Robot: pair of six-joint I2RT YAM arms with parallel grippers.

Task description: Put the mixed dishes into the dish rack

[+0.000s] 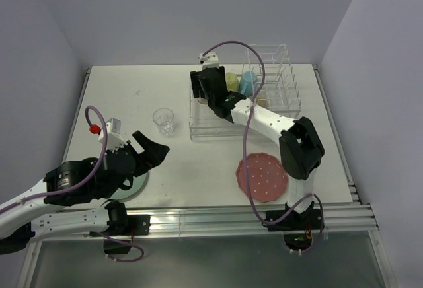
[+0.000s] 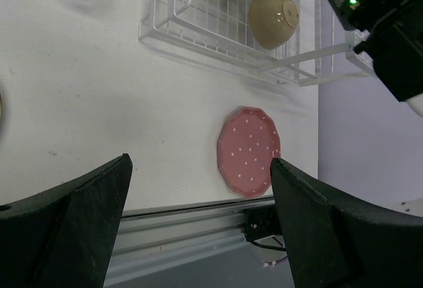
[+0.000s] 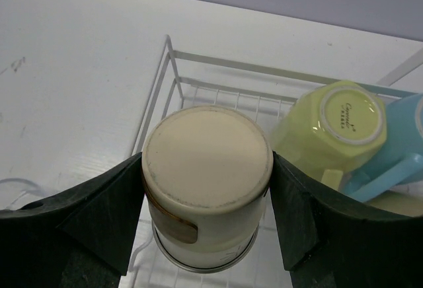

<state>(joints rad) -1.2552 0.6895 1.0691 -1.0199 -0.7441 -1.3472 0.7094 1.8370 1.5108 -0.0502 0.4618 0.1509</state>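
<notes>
My right gripper [image 1: 206, 93] is shut on the small metallic-tan cup [image 3: 207, 169], held upside down inside the left end of the white dish rack [image 1: 198, 133]. In the right wrist view the fingers [image 3: 112, 215] press both sides of the cup. The yellow-green mug [image 3: 334, 129] and light-blue mug [image 3: 403, 143] lie in the rack beside it. The cream bowl [image 2: 274, 19] also sits in the rack. The clear glass [image 1: 163, 120] stands on the table left of the rack. The pink dotted plate [image 1: 263, 177] lies near the front edge. My left gripper [image 1: 151, 150] is open and empty above the mint-green plate [image 1: 135, 183].
The rack's upright plate slots [image 1: 284, 83] stand at its right end. The right arm [image 1: 301, 146] reaches past the right side of the pink plate toward the rack. A metal rail [image 1: 218, 215] runs along the table's front edge. Walls close in the back and both sides.
</notes>
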